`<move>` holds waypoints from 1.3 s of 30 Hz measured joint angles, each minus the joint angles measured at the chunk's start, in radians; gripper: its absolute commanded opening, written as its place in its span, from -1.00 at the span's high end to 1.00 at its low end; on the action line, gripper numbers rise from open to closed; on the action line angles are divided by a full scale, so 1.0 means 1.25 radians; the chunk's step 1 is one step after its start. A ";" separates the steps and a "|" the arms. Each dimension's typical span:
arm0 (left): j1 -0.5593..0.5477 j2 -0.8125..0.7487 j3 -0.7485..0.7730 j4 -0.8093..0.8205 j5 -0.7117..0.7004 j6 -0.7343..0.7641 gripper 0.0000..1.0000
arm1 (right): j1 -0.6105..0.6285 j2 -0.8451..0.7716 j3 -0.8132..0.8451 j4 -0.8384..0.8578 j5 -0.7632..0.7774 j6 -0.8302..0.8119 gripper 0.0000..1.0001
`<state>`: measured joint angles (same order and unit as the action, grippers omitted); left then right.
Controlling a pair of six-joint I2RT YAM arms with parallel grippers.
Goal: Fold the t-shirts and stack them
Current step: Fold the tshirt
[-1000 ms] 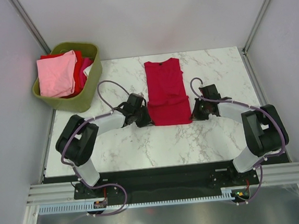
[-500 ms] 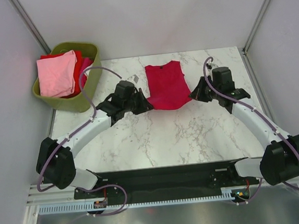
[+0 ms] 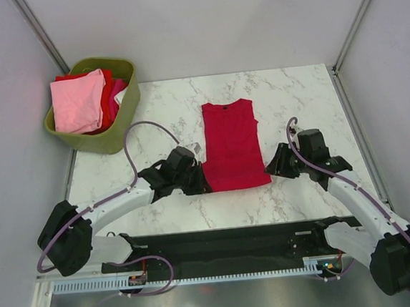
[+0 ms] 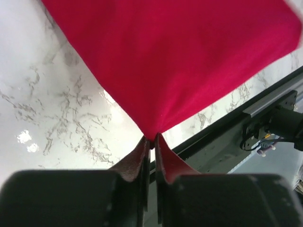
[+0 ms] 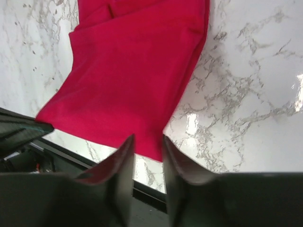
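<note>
top view: crimson t-shirt (image 3: pixel 231 145) lies near the middle of the marble surface (image 3: pixel 293 95) with its near end held up off it, folded to a narrow long shape, neck at the far end with a small dark label (image 3: pixel 224 107), hem toward the arm bases. left arm (image 3: pixel 116 202) reaches in low from the left, its jaws at the shirt's near left corner. right arm (image 3: pixel 352 194) comes in from the right, its jaws at the near right corner. olive-green basket (image 3: pixel 126 110) sits at the far left corner of the surface, well apart from the shirt. in it are a light pink t-shirt (image 3: pixel 77 101) on top, a red one (image 3: pixel 107 97) under it and a bit of magenta (image 3: pixel 118 86) at the right side (how many are piled there i cannot tell).

left wrist view: the crimson t-shirt (image 4: pixel 175 61) fills the upper part, and its corner tapers down into the left jaws. the fingers (image 4: pixel 137 158) stand almost together with only a thin slit, the cloth tip pinched between them. marble surface (image 4: pixel 47 94) shows at left, its near edge and the black frame at right.

right wrist view: the right jaws stand clearly apart, not clamped. the fingers (image 5: pixel 122 156) flank the shirt's corner, which is still in the air above the surface (image 5: pixel 246 94) in the gap between them. the crimson t-shirt (image 5: pixel 128 80) spreads up and left from there, a folded edge along its right side.
</note>
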<state>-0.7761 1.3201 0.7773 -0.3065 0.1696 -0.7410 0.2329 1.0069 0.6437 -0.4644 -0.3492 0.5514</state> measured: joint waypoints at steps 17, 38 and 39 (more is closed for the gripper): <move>0.037 -0.078 -0.025 -0.083 -0.074 -0.004 -0.19 | 0.000 0.154 0.034 0.038 0.094 -0.024 0.09; 0.145 0.294 0.155 0.037 -0.107 0.020 -0.08 | 0.019 0.475 0.185 0.186 0.155 -0.031 0.13; 0.146 0.304 0.162 0.043 -0.107 0.020 -0.06 | 0.021 0.483 0.188 0.187 0.157 -0.032 0.15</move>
<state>-0.5934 1.6997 0.9802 -0.2531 0.0360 -0.7158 0.2588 1.6112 0.8791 -0.2306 -0.1528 0.5114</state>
